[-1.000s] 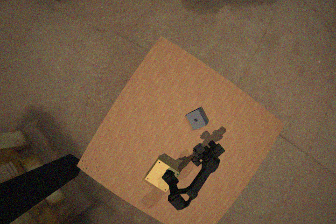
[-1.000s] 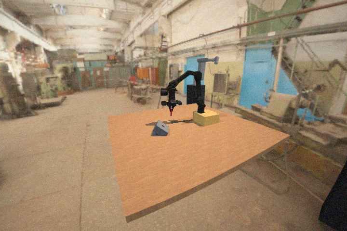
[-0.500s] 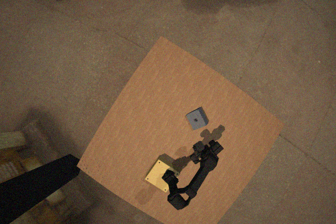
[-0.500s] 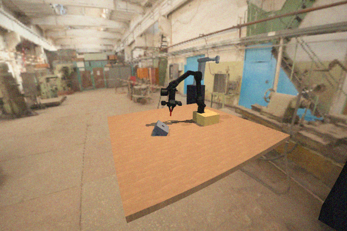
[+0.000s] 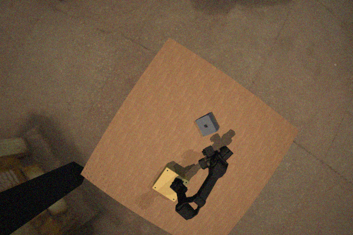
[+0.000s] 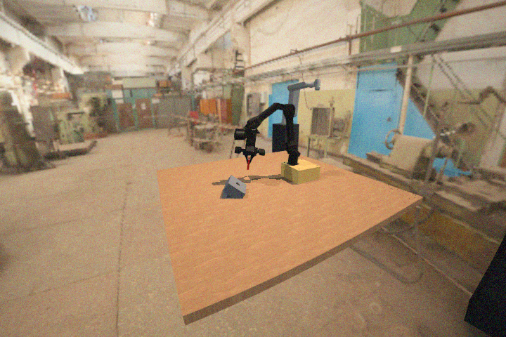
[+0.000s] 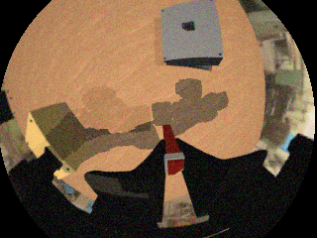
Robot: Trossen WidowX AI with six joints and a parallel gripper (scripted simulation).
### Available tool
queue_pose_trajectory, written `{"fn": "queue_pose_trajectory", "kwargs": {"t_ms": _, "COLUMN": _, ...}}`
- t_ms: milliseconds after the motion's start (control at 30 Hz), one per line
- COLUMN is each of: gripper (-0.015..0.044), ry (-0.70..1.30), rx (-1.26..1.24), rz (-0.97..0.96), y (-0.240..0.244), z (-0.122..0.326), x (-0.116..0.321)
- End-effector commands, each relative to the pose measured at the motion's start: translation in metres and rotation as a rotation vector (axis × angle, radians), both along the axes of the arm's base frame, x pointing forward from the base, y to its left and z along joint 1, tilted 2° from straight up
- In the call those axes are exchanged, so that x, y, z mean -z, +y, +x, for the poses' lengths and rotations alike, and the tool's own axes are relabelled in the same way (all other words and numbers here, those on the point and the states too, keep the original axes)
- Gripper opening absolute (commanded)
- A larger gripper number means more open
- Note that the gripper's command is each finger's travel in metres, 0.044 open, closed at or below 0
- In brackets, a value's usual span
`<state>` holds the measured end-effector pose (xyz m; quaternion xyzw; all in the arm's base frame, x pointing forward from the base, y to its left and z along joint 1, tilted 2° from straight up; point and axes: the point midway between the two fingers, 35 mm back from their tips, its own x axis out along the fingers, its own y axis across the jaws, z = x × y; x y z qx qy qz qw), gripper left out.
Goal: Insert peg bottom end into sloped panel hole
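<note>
A slim red peg (image 6: 248, 164) (image 7: 170, 140) is held between the fingers of my gripper (image 6: 248, 159) (image 7: 169, 142), which is shut on it. The peg's lower end points down above the table and touches nothing. In the top view the arm hides the peg. A grey-blue block with a sloped panel (image 5: 206, 120) (image 6: 232, 182) (image 7: 200, 42) stands beyond the gripper in the wrist view. Its face has one small dark hole (image 5: 205, 125) (image 6: 238, 183) (image 7: 188, 25). The gripper is to one side of the panel and above it. The hole's exact shape is too small to tell.
The arm stands on a yellow base block (image 5: 165, 181) (image 6: 306, 173) (image 7: 37, 135) with dark screws. The arm's shadow falls on the wooden table (image 5: 154, 97) (image 6: 261, 238) (image 7: 109, 50) between base and panel. A black post (image 5: 35, 194) (image 6: 500, 274) is beyond the table's edge.
</note>
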<state>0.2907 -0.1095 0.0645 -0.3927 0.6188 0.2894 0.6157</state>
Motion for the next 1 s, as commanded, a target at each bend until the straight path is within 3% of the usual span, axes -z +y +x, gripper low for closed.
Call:
{"fn": "queue_pose_trajectory", "kwargs": {"t_ms": 0, "gripper": 0.0, "ry": -0.012, "rx": 0.036, "rz": -0.01, "y": 0.002, "z": 0.003, "x": -0.001}}
{"fn": "queue_pose_trajectory", "kwargs": {"t_ms": 967, "gripper": 0.0, "ry": -0.087, "rx": 0.24, "rz": -0.04, "y": 0.019, "z": 0.017, "x": -0.004}}
